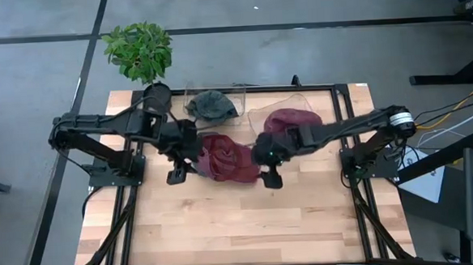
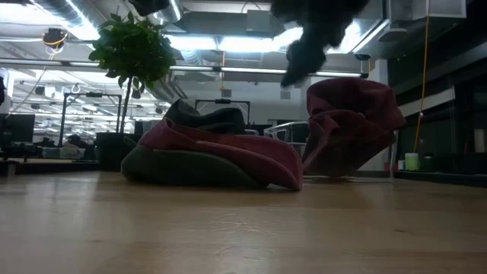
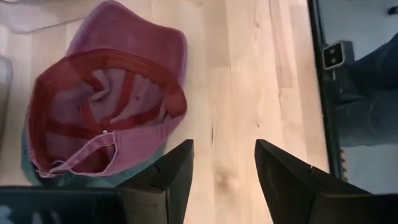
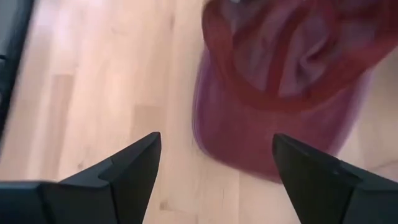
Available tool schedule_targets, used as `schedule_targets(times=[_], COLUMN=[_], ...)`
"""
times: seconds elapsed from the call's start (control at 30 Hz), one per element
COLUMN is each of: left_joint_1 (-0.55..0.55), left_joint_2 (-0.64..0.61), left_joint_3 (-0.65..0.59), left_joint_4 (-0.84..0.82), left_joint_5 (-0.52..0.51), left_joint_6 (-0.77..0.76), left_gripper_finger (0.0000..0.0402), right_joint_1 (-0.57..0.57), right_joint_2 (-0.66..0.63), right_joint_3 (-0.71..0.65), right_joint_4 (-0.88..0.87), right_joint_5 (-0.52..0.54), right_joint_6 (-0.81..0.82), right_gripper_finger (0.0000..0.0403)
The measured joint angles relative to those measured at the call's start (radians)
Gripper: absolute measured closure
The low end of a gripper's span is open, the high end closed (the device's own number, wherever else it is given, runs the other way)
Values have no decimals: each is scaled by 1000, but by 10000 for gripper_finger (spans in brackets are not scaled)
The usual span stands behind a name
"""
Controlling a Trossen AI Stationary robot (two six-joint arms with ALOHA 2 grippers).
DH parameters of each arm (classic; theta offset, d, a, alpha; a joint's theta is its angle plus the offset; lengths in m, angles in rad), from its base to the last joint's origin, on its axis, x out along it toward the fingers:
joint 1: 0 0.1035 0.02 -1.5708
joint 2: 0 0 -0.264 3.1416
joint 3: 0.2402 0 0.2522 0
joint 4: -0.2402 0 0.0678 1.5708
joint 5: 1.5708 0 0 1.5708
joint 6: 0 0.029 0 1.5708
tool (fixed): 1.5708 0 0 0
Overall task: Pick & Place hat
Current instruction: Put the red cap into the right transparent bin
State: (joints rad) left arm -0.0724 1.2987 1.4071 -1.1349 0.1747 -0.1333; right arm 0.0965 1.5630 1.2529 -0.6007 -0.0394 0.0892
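**Red hat upside down mid-table, both grippers open beside it**

The wooden table [image 1: 225, 230] carries a red hat [image 1: 226, 159] lying near its middle, opening upward. A second red hat [image 1: 288, 120] sits in a clear bin [image 1: 260, 115] at the far right, and a grey hat [image 1: 211, 105] in another clear bin [image 1: 187, 93] at the far side. A potted plant [image 1: 140, 50] stands at the far left corner. The left gripper [image 3: 224, 180] hovers just left of the middle hat, fingers [image 3: 283, 177] spread, empty. The right gripper [image 4: 214, 171] hovers at its right edge, fingers [image 4: 134, 165] wide apart, empty.
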Motion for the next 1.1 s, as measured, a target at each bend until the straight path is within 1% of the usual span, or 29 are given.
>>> schedule_targets(times=[0.1, 0.2, 0.27, 0.4, 0.6, 0.73, 0.9, 1.0, 1.1], left_joint_1=[-23, -32, -31, -30, -31, -31, -31, -31, -31], left_joint_2=[0, 0, 0, 0, 0, 0, 0, 0, 0], left_joint_3=[0, 0, 0, 0, 0, 0, 0, 0, 0], left_joint_4=[-12, -40, -61, -73, -73, -73, -73, -73, -72], left_joint_5=[-55, -100, -104, -105, -138, -144, -153, -157, -157], left_joint_6=[28, 60, 78, 91, 94, 89, 42, 38, 38], left_gripper_finger=[240, 242, 242, 240, 244, 243, 243, 246, 246], right_joint_1=[21, 36, 39, 39, 55, 84, 107, 107, 107], right_joint_2=[1, 0, 1, 1, 6, 32, 108, 149, 177], right_joint_3=[-107, -210, -262, -333, -346, -344, -345, -345, -345], right_joint_4=[145, 284, 346, 433, 472, 511, 563, 578, 586], right_joint_5=[33, 78, 108, 108, 111, 138, 153, 200, 217], right_joint_6=[52, 68, 62, 72, 60, 64, 95, 119, 114], right_gripper_finger=[97, 97, 97, 97, 97, 97, 97, 97, 97])
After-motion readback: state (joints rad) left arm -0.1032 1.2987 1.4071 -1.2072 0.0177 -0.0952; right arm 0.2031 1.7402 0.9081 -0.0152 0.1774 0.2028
